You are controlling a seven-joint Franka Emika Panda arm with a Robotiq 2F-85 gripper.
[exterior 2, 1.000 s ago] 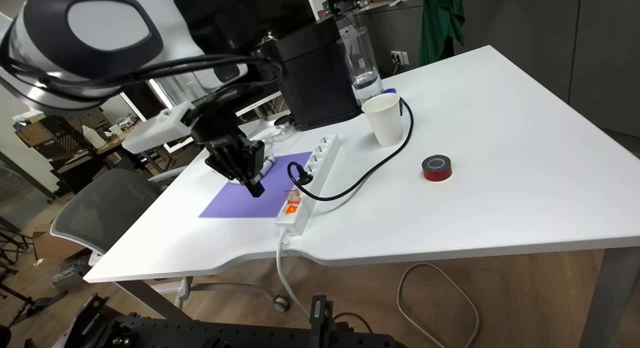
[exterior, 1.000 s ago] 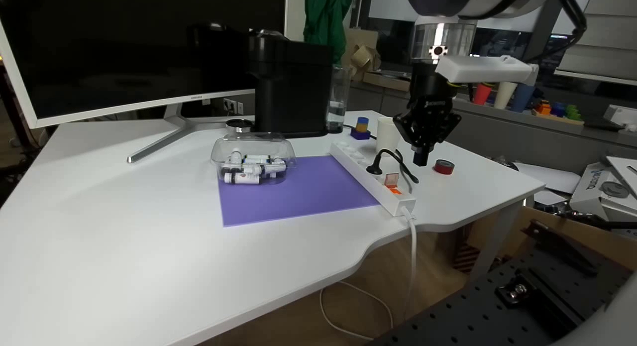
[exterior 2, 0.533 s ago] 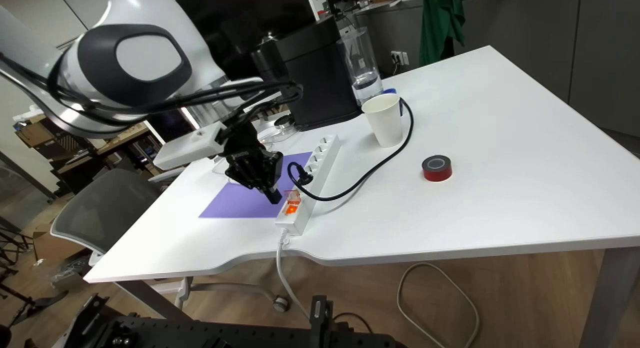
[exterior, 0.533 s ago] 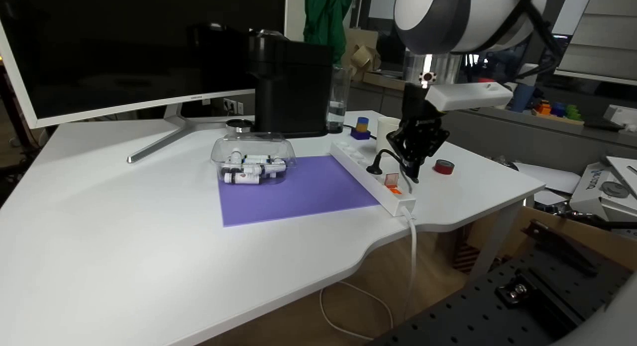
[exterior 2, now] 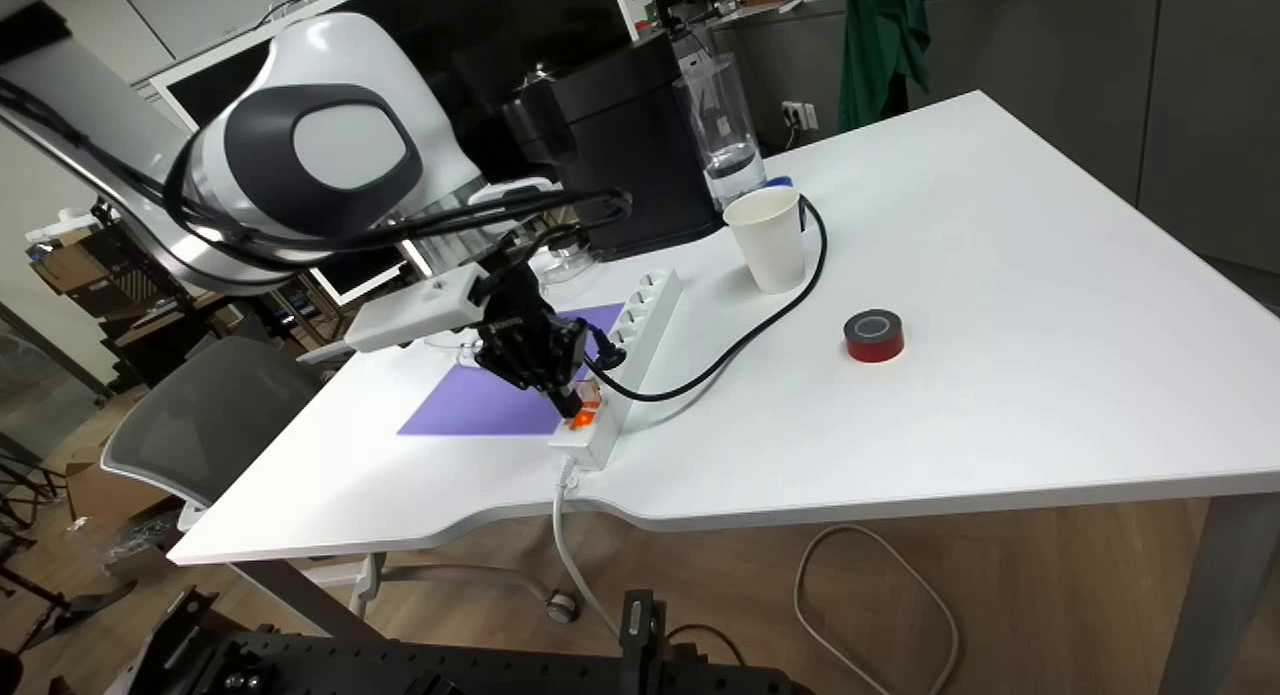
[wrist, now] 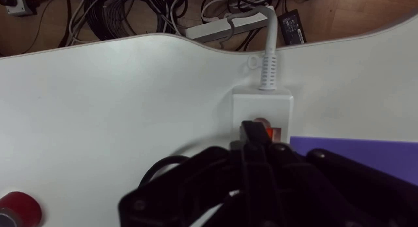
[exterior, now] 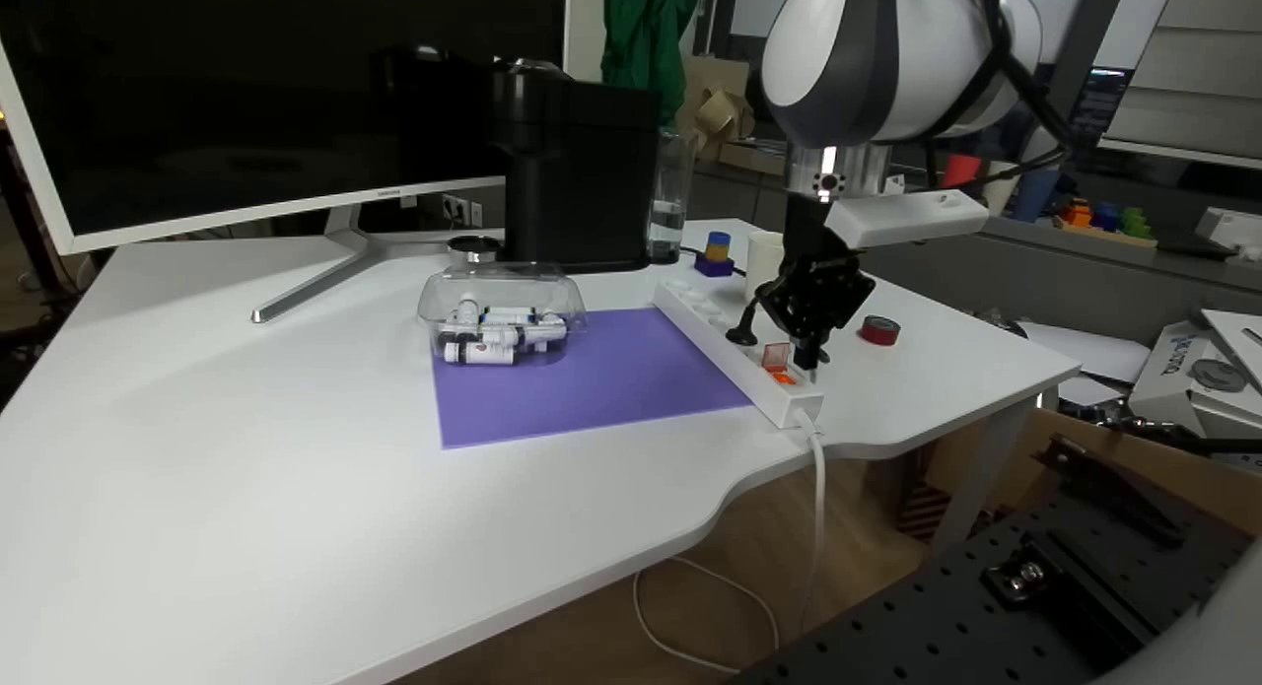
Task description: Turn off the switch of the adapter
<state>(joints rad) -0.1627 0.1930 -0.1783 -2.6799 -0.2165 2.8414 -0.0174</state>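
The adapter, a long white power strip, lies on the white table in both exterior views [exterior: 797, 403] [exterior 2: 648, 320]; its corded end shows in the wrist view [wrist: 263, 106]. The orange-red switch [exterior: 784, 377] is near that end and glows in an exterior view [exterior 2: 583, 419]; in the wrist view the switch [wrist: 269, 132] is partly hidden by my fingertips. A see-through reddish flap [exterior: 776, 356] stands raised beside it. My gripper [exterior: 808, 358] is shut and empty, pointing down, its tips [exterior 2: 571, 407] right at the switch. Whether the tips [wrist: 256, 132] touch it I cannot tell.
A black plug [exterior 2: 608, 353] with a cable sits in the strip near my gripper. A white cup [exterior 2: 768, 240] and a red tape roll [exterior 2: 873, 335] stand nearby. A purple sheet [exterior: 592, 389] with a clear box of tubes [exterior: 503, 320] lies beside the strip.
My gripper has come down and across to the switch end of the strip, still shut. The strip, plug and other objects have not moved.
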